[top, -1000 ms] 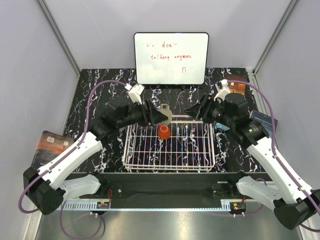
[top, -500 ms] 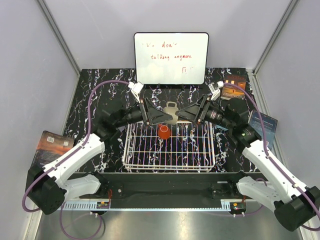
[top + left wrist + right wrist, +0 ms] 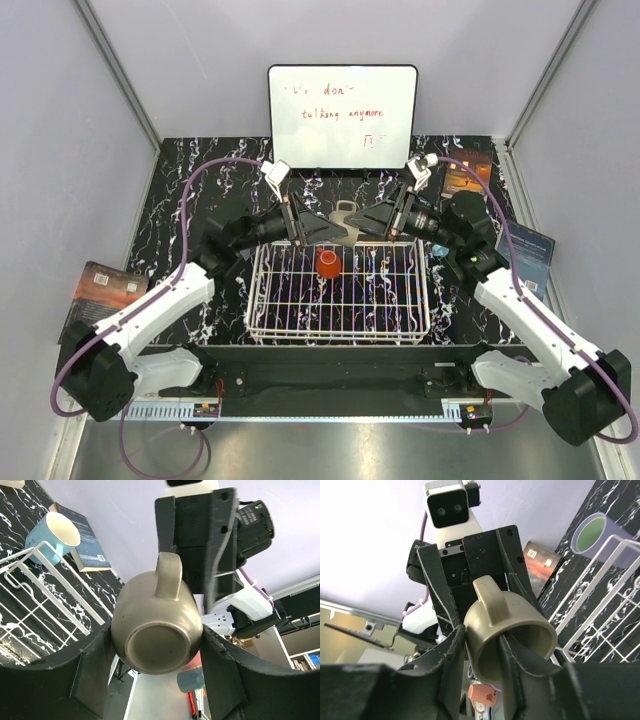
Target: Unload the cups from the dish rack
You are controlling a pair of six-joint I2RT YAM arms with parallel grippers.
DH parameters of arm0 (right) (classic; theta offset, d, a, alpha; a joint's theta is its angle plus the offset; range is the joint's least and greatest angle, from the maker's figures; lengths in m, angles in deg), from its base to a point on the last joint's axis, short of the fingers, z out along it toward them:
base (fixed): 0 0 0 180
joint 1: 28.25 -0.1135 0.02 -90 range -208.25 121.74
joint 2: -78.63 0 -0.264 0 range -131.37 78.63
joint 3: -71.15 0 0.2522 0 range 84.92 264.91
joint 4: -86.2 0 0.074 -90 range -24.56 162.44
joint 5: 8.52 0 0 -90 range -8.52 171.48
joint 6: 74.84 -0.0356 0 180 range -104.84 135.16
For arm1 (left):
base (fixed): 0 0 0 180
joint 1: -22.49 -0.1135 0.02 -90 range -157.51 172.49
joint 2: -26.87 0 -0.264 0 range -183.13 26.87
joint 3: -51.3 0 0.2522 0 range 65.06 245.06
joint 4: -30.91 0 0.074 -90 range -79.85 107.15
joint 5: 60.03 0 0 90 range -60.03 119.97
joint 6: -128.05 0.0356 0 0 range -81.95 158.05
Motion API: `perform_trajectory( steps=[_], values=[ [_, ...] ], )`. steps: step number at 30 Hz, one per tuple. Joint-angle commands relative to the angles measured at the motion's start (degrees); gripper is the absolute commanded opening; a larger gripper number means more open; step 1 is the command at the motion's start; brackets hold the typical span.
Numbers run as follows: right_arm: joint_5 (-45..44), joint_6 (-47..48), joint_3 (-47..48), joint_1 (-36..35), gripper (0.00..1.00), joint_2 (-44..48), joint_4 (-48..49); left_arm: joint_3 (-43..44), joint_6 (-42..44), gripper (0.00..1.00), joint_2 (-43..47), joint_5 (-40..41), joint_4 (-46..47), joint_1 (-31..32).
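The small grey-brown cup (image 3: 344, 222) hangs on its side above the far rim of the white wire dish rack (image 3: 340, 335), between both grippers. My left gripper (image 3: 325, 232) is shut on the cup's body (image 3: 157, 625), base toward its camera. My right gripper (image 3: 368, 222) is closing on the cup's wall (image 3: 505, 630), one finger inside the mouth and one outside. The small red-orange cup (image 3: 327, 263) stands in the rack. The light blue handled mug (image 3: 52, 535) stands at the rack's right corner. A lavender tumbler (image 3: 592, 532) stands at its left corner. The sage-green tumbler is out of view.
A whiteboard (image 3: 342, 115) with red writing stands at the back. Books lie at the left (image 3: 100, 290), the right (image 3: 525, 245) and the back right (image 3: 465, 175) of the black marbled table. Grey walls close in both sides.
My right gripper has swung in from the right and is closing on the cup's rim. My left gripper has carried the cup slightly up and toward the back.
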Motion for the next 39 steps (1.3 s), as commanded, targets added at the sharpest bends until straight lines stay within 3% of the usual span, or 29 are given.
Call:
perform_trajectory(
  steps=[1,7,10,11,14,17,21,22,25,30,32,33,35,36,39],
  values=[
    [4.1,-4.5,0.1,0.0,0.36,-1.9,9.4,0.1,-1.4,0.00,-0.5,-2.5,7.1,0.0],
    [6.4,-5.5,0.4,0.0,0.27,-3.1,11.4,0.2,-1.8,0.00,-1.9,-3.2,8.1,0.0],
    [8.1,-5.8,0.5,0.0,0.03,-3.4,12.0,0.3,-1.7,0.00,-2.4,-3.5,8.2,0.1],
    [8.5,-5.8,0.6,0.0,0.00,-3.2,11.9,0.6,-1.6,0.00,-2.5,-3.6,7.3,0.0],
    [9.7,-5.3,1.0,0.0,0.00,-2.2,11.3,1.8,0.5,0.02,-2.6,-3.5,3.0,0.0],
    [9.2,-2.9,1.7,0.0,0.00,-0.7,7.7,3.6,3.2,0.20,-2.8,-2.7,-2.8,-0.5],
    [7.4,1.8,3.6,0.0,0.00,2.5,0.5,5.5,5.2,0.64,-3.4,-2.4,-6.8,-1.3],
    [7.0,3.2,3.8,0.0,0.00,2.9,-1.5,5.8,5.4,0.86,-3.7,-2.2,-7.4,-1.3],
    [6.8,4.6,4.8,0.0,0.00,3.8,-3.6,6.5,5.7,0.98,-4.0,-2.1,-8.7,-1.4],
    [5.1,6.1,6.0,0.1,0.00,4.6,-6.0,7.3,6.0,0.99,-4.6,-1.8,-10.4,-1.4],
    [0.1,10.2,8.5,0.0,0.00,5.2,-12.4,8.3,7.1,0.99,-4.5,-0.7,-14.4,-1.6],
    [-3.1,16.0,10.1,0.0,0.00,5.1,-21.8,8.7,8.8,0.99,-4.3,1.1,-16.2,-1.8],
    [-13.8,21.5,15.9,0.0,0.00,3.0,-31.0,10.2,11.1,0.99,-3.7,5.1,-24.4,-1.9],
    [-17.3,26.3,17.8,0.0,0.00,1.8,-37.7,10.7,13.6,0.99,-2.8,10.6,-27.3,-1.9],
    [-30.7,32.8,24.3,0.0,0.00,-4.5,-46.3,11.0,15.9,0.99,-1.0,21.2,-36.0,-1.9]
  ],
)
